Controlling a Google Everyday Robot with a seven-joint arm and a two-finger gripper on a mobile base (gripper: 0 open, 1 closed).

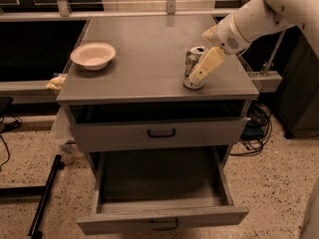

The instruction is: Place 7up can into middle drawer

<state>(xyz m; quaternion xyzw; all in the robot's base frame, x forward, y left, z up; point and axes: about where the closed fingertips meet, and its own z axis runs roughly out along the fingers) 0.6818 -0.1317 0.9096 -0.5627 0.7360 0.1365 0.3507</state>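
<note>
The 7up can [192, 63], small, silvery and dented, stands upright on the right front part of the grey cabinet top [144, 39]. My gripper [197, 73] reaches in from the upper right on a white arm and is right at the can, its cream tip lying across the can's front right side down to its base. The middle drawer [162, 220], the lower grey one with a dark bar handle, is pulled out toward me and its inside shows nothing in it.
A cream bowl [93, 55] sits at the left of the cabinet top. The upper drawer [162, 132] is closed. Cables [256, 128] lie on the floor at the right, a black pole [45, 195] at the left. A yellowish object [56, 82] sits on the left ledge.
</note>
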